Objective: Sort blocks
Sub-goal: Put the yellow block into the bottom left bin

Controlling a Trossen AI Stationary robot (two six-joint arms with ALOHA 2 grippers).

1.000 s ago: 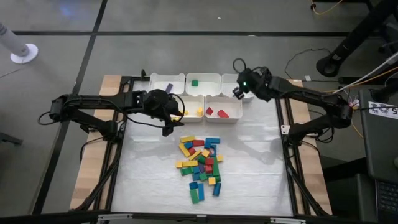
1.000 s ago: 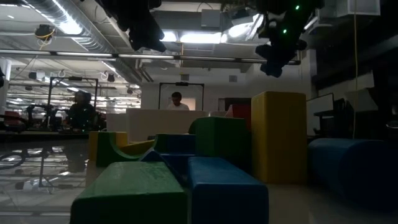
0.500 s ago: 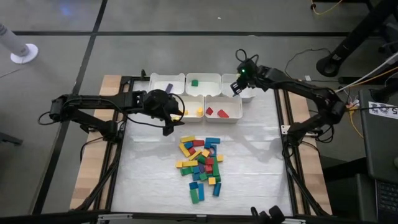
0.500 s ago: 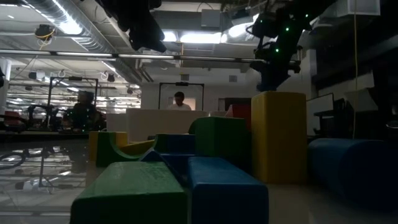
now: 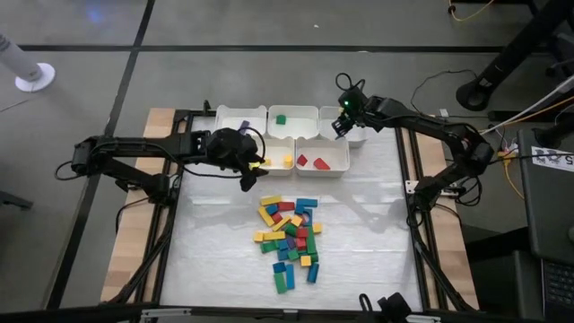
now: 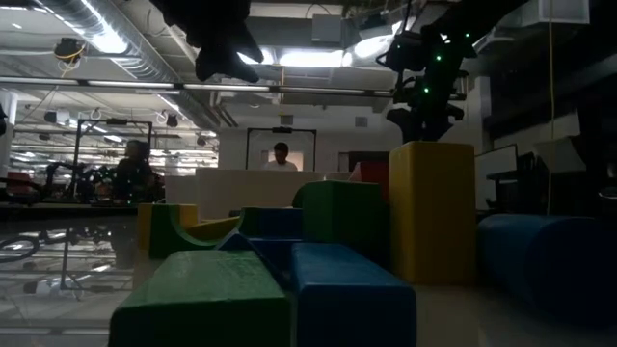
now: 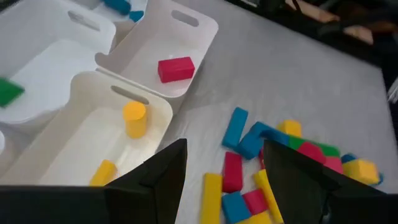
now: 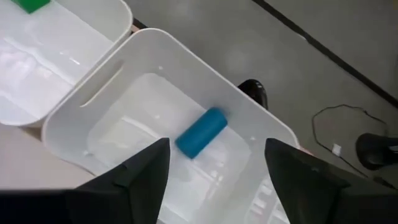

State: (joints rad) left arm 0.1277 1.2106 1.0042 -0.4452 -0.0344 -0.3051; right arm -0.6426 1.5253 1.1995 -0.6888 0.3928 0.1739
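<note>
A pile of red, yellow, green and blue blocks lies on the white mat in the middle of the table. My right gripper is open above the back right bin. A blue cylinder block lies on its side on that bin's floor, clear of the fingers. My left gripper is open and empty, above the mat between the front left bin and the pile. That bin holds yellow blocks.
Five white bins stand in two rows at the far side. A purple block lies in the back left one, a green block in the back middle one, and red blocks in the front right one. Bare mat lies either side of the pile.
My right gripper has gone toward the table's left and far edge. It now stands over the back right bin, lower than before.
</note>
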